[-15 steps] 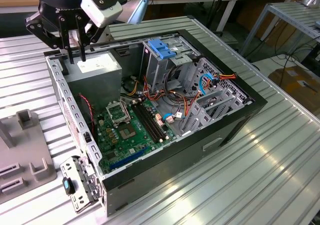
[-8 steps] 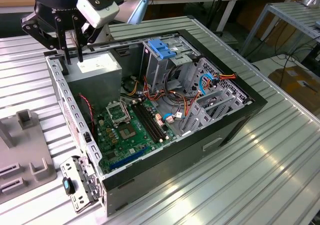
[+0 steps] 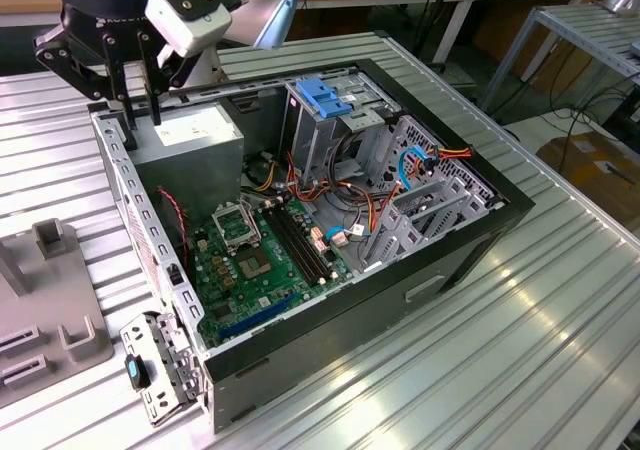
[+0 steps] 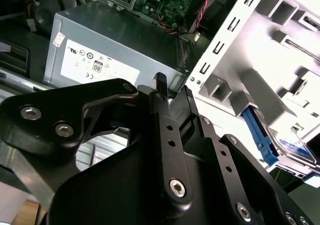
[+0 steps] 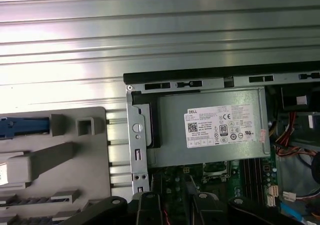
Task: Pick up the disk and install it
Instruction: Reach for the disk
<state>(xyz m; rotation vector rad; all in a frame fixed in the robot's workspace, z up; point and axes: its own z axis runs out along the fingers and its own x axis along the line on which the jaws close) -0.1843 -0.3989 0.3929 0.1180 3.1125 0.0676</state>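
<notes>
One gripper [image 3: 143,115], narrowly apart, empty, above power supply [image 3: 190,140] at computer case [image 3: 470,240] corner; disk [image 4: 294,146] sits in grey fixture [image 5: 65,155], likely presented for grasp.

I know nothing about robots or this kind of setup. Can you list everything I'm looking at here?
table: one, silver ribbed metal, under everything.
computer case: one, black, lying open on the table.
power supply: one, grey box, in a corner of the case.
motherboard: one, green, on the case floor.
drive cage: one, grey with a blue latch, inside the case.
cables: a bundle, red, orange and blue, between cage and motherboard.
holder: one, grey, on the table at the exterior view's left of the case.
disk: one, blue rail showing, lying in the holder.
gripper: one, black, open and holding nothing, above the power supply.
</notes>
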